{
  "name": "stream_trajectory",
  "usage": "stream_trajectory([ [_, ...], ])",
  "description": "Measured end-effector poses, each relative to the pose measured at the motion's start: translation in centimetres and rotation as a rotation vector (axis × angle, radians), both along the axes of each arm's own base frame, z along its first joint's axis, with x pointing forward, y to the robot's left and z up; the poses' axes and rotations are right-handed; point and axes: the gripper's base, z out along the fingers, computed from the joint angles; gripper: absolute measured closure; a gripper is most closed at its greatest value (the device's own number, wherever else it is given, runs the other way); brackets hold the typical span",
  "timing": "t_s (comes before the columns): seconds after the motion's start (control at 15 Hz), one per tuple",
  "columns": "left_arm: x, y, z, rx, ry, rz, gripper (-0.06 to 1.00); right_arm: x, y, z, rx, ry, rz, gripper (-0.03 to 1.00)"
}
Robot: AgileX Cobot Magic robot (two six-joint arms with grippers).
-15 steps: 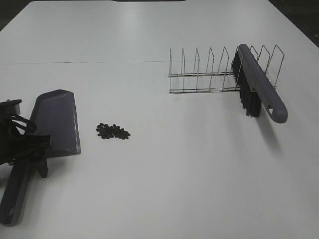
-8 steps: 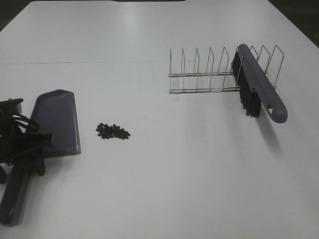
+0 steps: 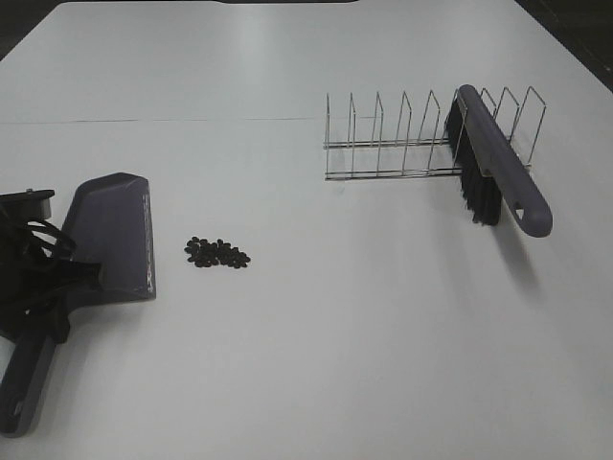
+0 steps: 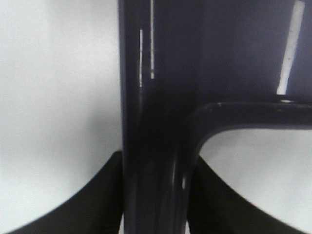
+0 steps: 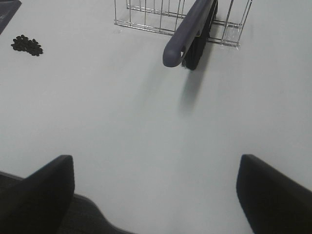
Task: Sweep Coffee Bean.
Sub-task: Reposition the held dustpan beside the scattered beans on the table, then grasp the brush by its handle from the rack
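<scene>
Plainly, we see the left hand pinching the handle of the purple dustpan at the lower left of the high view. The coffee bean lies left of centre on the desk (just beside the pan's lip, not touching). The right hand is spread.

White table, matte, with one faint seam running across its far half. Lying on it: one purple dustpan, flat at the left side, its handle pointing toward the near edge; one small cluster of dark coffee beans, just beside the dustpan's right-hand edge but not touching it; one wire rack with upright dividers, far right, well apart from the beans. One purple hand brush leans in the rack, bristles downward; contact with the tabletop cannot be told.
</scene>
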Motion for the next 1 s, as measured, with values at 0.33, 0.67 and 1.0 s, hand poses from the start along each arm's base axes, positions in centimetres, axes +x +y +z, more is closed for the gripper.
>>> stream_trajectory([
  [0.33, 1.3, 0.9, 0.7, 0.124, 0.043, -0.181, 0.61, 0.0, 0.0, 0.0, 0.021, 0.002, -0.013, 0.18],
  [0.67, 1.9, 1.2, 1.2, 0.170, 0.047, -0.224, 0.61, 0.6, -0.2, 2.3, 0.208, 0.053, -0.165, 0.19],
  [1.0, 2.0, 1.3, 1.1, 0.176, 0.046, -0.252, 0.61, 5.5, 0.2, 6.6, 0.188, 0.302, -0.208, 0.19],
])
